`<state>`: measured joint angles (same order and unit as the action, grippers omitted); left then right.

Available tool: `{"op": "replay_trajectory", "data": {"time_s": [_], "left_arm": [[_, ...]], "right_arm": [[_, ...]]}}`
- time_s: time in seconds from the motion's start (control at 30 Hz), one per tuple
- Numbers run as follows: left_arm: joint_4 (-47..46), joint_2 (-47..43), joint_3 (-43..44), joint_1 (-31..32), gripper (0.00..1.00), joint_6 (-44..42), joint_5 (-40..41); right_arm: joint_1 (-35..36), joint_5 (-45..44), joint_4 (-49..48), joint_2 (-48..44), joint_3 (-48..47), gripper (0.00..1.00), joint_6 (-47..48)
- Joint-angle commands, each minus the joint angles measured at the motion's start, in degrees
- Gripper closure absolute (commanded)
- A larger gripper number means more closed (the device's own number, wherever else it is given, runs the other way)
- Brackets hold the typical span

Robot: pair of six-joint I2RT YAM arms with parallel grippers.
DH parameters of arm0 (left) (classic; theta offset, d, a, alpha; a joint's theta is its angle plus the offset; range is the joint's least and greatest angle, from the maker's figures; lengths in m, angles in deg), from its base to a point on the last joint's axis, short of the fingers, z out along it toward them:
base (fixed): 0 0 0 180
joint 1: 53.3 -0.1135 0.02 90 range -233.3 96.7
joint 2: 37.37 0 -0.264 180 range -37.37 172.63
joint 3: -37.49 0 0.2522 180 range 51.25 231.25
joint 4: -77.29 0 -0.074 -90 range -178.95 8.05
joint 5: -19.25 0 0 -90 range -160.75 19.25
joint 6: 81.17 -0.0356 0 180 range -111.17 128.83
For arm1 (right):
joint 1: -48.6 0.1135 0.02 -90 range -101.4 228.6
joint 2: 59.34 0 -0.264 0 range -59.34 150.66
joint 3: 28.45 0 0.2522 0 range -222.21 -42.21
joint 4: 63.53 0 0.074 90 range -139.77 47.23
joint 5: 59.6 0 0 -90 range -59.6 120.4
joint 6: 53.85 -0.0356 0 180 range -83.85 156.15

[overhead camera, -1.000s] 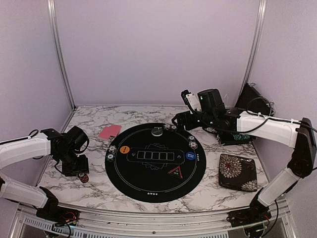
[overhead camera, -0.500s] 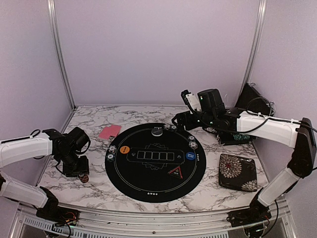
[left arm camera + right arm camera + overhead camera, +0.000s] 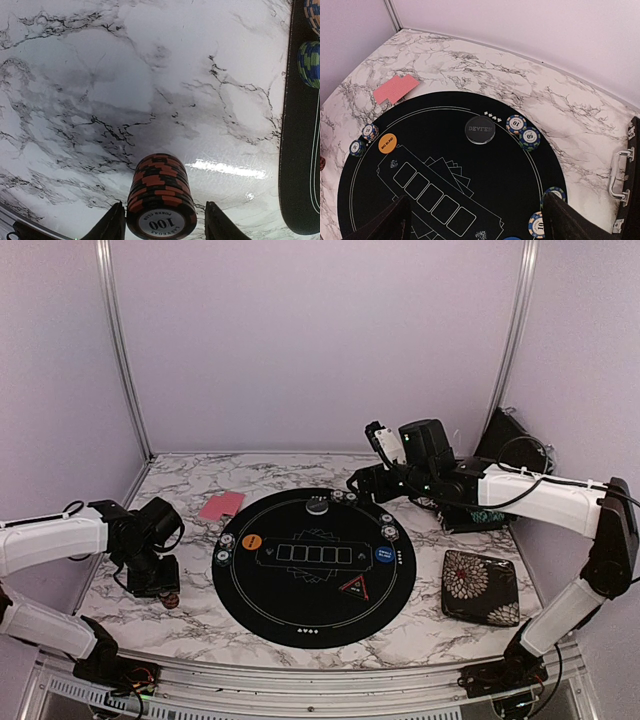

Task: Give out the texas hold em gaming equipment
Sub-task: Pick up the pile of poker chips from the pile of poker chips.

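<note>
- The left gripper [image 3: 163,226] sits low over the tabletop [image 3: 200,625] by its left edge, toward the near-left corner. It has settled slightly nearer the near edge than a second ago.
- Its fingers [image 3: 114,227] have drawn in and now stand narrow on either side of a red-and-black chip stack [image 3: 161,197]. The left one is almost touching, and a thin strip of marble shows at the right one, so no clamp is visible.
- That stack stands upright on the bare marble, off the mat [image 3: 300,612], exactly where it stood before.
- The right gripper [image 3: 362,480] hangs above the far-right rim of the mat with its jaws spread wide and nothing between them. It has not moved.
- Nothing else has shifted.
- The pink-backed cards [image 3: 221,505] lie on the marble just off the mat's far-left rim.
- Two chip stacks [image 3: 225,548] stand at the mat's left rim, beside the orange button [image 3: 252,540].
- A grey dealer disc [image 3: 479,129] lies at the mat's far rim, with two more stacks just to its right.
- The blue button [image 3: 383,556] lies near the mat's right rim, with the triangle marker [image 3: 356,587] nearer the arms.
- The flowered case [image 3: 480,587] rests on the marble to the right of the mat.
</note>
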<state>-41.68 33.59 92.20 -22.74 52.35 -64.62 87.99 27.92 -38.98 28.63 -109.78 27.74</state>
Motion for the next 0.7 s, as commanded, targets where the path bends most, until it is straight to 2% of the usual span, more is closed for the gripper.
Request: {"op": "replay_trajectory", "data": {"time_s": [0.0,0.67], "left_arm": [[1.5,0.9,-0.6,0.4,0.45,0.3,1.2],[1.5,1.6,-0.4,1.1,0.52,0.8,1.9]], "right_arm": [[0.3,0.0,-0.1,0.1,-2.4,0.13,0.6],[0.3,0.3,0.0,0.4,-2.4,0.13,0.8]]}}
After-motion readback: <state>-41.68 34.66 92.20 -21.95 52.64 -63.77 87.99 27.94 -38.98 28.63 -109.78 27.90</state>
